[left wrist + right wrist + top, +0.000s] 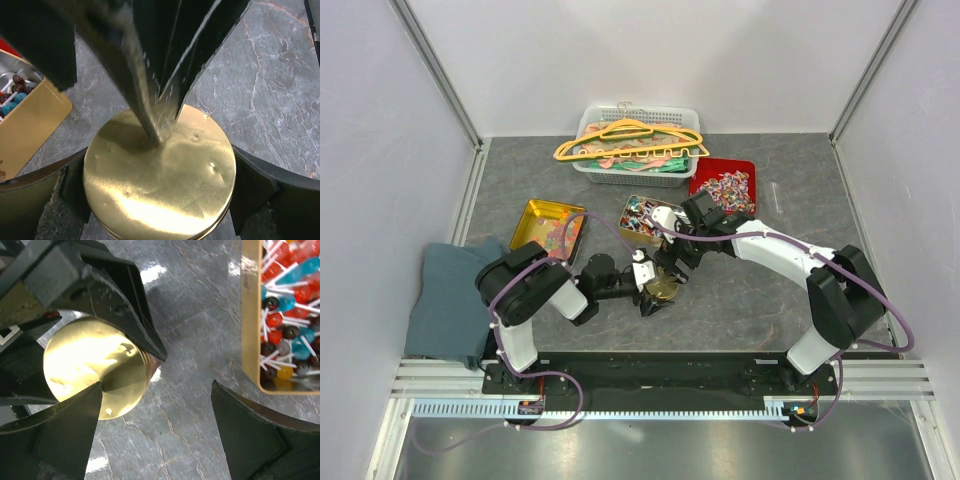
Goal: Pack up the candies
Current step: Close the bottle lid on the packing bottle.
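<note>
My left gripper (658, 290) is open around a round gold tin (665, 284) with its lid on, standing on the table. In the left wrist view the tin's lid (160, 185) fills the space between my left fingers (35, 200). My right gripper (673, 262) hovers just over it, open and empty; one of its fingers (150, 107) touches the lid. In the right wrist view the tin (92, 365) lies beside the right gripper (155, 435). Orange and pink gummies lie in a gold tray (532, 212). Wrapped red, blue and white candies fill a red tray (700, 184).
An open gold box (626, 212) of red, blue and brown lollipops stands behind the tin, seen also in the right wrist view (250, 315). A white basket (588, 165) of hangers is at the back. A grey cloth (448, 300) lies at the left.
</note>
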Controlling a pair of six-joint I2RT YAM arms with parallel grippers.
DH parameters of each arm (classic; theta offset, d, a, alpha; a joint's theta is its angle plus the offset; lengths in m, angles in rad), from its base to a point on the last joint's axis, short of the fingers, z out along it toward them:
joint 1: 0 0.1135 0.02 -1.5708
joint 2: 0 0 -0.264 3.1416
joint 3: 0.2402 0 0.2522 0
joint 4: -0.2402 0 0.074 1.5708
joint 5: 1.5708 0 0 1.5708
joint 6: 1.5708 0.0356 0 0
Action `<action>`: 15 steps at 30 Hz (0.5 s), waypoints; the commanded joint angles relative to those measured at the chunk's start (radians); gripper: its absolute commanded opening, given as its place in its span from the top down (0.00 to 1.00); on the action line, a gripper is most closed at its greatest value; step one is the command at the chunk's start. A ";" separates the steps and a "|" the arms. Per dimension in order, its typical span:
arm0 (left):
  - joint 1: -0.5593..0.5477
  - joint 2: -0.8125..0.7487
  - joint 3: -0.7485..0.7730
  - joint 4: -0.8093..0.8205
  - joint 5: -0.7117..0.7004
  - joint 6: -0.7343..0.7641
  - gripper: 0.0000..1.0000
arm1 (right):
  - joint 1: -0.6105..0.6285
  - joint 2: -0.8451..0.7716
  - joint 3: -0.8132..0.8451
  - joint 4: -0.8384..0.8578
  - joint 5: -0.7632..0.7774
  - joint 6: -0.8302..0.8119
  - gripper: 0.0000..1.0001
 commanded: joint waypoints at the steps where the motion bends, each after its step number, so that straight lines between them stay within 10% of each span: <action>1: 0.010 -0.088 -0.009 -0.054 0.034 0.085 0.01 | 0.033 0.036 0.030 -0.021 0.036 -0.024 0.05; 15: 0.034 -0.146 0.002 -0.260 0.082 0.132 0.01 | 0.038 -0.011 0.076 -0.027 0.047 -0.014 0.04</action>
